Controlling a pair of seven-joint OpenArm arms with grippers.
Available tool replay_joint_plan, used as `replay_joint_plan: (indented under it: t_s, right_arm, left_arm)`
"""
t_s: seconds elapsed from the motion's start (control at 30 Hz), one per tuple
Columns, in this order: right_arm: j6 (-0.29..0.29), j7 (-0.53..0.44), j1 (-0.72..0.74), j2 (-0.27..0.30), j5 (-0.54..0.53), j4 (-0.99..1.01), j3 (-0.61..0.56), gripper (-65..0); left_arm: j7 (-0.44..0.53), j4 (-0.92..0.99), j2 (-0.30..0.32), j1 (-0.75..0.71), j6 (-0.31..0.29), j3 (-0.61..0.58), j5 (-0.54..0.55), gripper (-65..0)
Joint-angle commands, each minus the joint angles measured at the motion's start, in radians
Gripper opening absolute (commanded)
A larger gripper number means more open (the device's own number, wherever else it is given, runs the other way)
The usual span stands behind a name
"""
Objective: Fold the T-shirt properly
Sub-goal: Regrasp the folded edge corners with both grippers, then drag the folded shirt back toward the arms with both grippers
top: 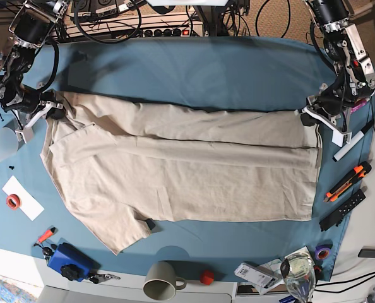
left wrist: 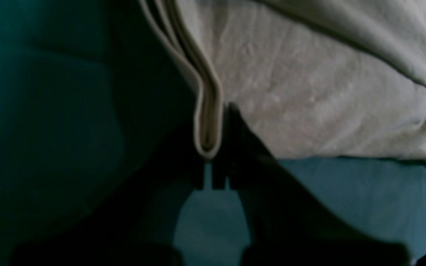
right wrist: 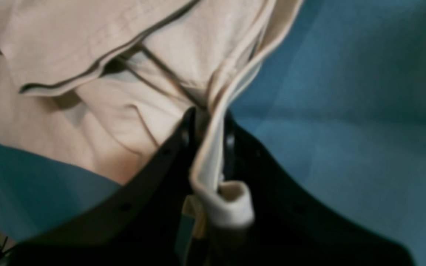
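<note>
In the right wrist view, the right gripper [right wrist: 208, 125] is nearly closed, its two black fingers [right wrist: 168, 162] pinching a folded edge of the T-shirt [right wrist: 87, 44]; a small roll of the hem pokes out below the grip. In the left wrist view, the left gripper [left wrist: 216, 147] is also closed to a narrow gap on a layered edge of the T-shirt [left wrist: 309, 92], which hangs as a loop between the dark fingers [left wrist: 250, 147].

In the base view there is one T-shirt [top: 187, 177], beige, its far edge held up off the blue cloth [top: 194, 69] by both grippers and its near part lying on it. The hem of its near layer lies over the far strip, and one sleeve points toward the near edge. The right gripper [top: 50, 108] holds its far corner on one end, the left gripper [top: 309, 115] the far corner on the other end.

Near the T-shirt's front edge stand one mug [top: 162, 281], one small red ball [top: 206, 277] and one blue box [top: 67, 261]. Beside the left gripper's end lie one orange cutter [top: 345, 183] and one black bar [top: 342, 209]. Beside the right gripper's end lies one white paper with one red ring [top: 13, 201] on it.
</note>
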State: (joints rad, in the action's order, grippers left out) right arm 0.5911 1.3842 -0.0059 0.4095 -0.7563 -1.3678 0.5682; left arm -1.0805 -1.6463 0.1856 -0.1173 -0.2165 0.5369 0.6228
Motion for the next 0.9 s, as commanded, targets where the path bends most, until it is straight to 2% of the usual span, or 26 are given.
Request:
replay_joint_plan:
  t_s: [0.0,0.33,0.6,0.87]
  right_arm:
    - [-0.005,0.012,0.006,0.023,0.018,-0.020,0.003,-65.0]
    - [-0.005,0.012,0.005,0.022,0.026,-0.026,0.016,-65.0]
    - [0.013,0.012,-0.005,0.022,0.011,-0.027,0.133,-65.0]
    - [0.039,0.012,-0.107,0.022,-0.074,-0.027,0.186,-65.0]
  left_arm:
    - [-0.023,-0.010,0.015,0.001,0.001,0.003,-0.016,-65.0]
    - [-0.041,-0.083,0.014,-0.033,-0.006,0.003,-0.016,-65.0]
    - [-0.042,-0.149,0.014,-0.116,-0.006,0.003,-0.020,-65.0]
    - [-0.046,-0.272,0.014,-0.259,0.009,0.003,-0.027,-65.0]
